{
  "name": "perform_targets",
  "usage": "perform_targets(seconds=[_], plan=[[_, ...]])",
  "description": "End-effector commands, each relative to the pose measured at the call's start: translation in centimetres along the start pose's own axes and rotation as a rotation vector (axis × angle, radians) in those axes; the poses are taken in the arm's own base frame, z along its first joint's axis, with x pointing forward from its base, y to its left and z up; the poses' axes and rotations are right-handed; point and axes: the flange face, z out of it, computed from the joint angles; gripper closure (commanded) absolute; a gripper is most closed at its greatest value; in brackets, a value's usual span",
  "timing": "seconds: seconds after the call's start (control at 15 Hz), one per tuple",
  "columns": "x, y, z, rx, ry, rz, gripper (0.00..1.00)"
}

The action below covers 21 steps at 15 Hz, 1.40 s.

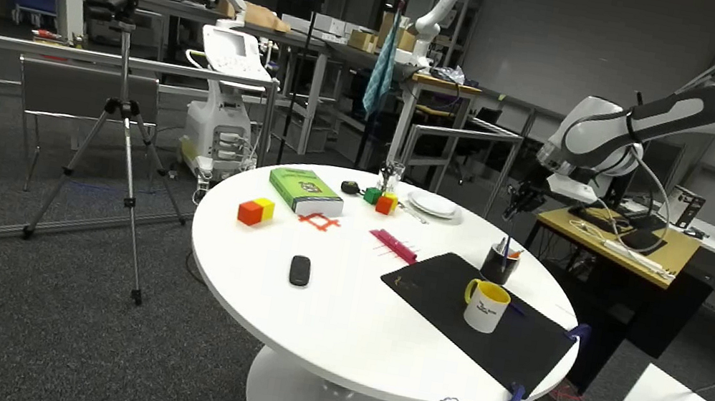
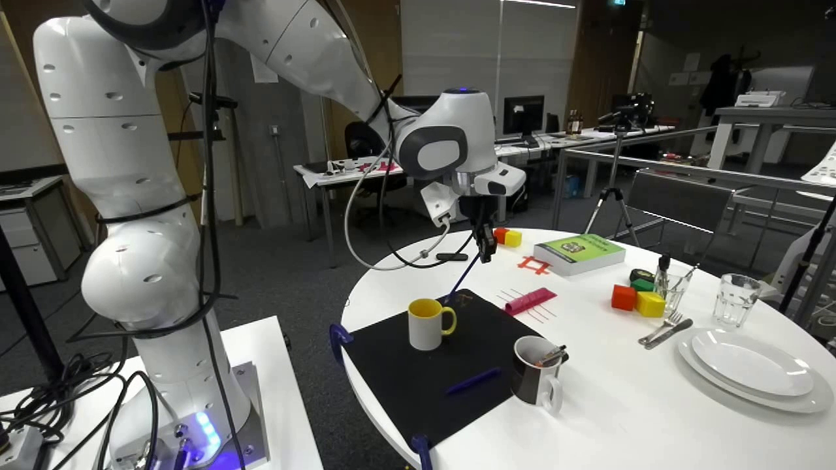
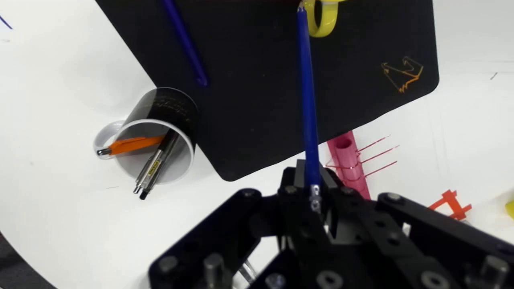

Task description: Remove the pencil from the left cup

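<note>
My gripper (image 3: pixel 310 172) is shut on a blue pencil (image 3: pixel 308 92) near its end with the metal band. The pencil slants down above the table and also shows in an exterior view (image 2: pixel 465 273), well apart from the dark left cup. The left cup (image 3: pixel 160 105) stands upright beside the black mat, with an orange pen (image 3: pixel 134 145) and darker pens in it; it shows in both exterior views (image 1: pixel 497 267) (image 2: pixel 526 377). In the wrist view the pencil's far tip appears by the yellow handle (image 3: pixel 326 22) of the pale cup; whether they touch I cannot tell.
The white, yellow-lined cup (image 2: pixel 424 329) stands on the black mat (image 2: pixel 398 365). Another blue pen-like stick (image 2: pixel 473 380) lies on the mat. A pink piece (image 2: pixel 530 300), a green book (image 2: pixel 578 253), blocks (image 2: pixel 624 297), plates (image 2: pixel 751 365) and glasses (image 2: pixel 737 300) stand around the table.
</note>
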Motion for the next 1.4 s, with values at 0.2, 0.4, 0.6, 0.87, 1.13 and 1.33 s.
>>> perform_targets(seconds=[0.2,0.4,0.6,0.87,1.13,1.33], plan=[[1.1,3.9,-0.6,-0.077,0.04,0.064,0.98],[1.6,4.6,0.5,-0.132,0.017,0.068,0.98],[2.0,4.5,2.3,-0.167,-0.016,0.061,0.98],[2.7,3.9,5.5,-0.195,-0.063,0.041,0.98],[3.4,3.5,8.0,-0.216,-0.128,0.019,0.98],[4.1,3.3,9.6,-0.234,-0.187,0.013,0.98]])
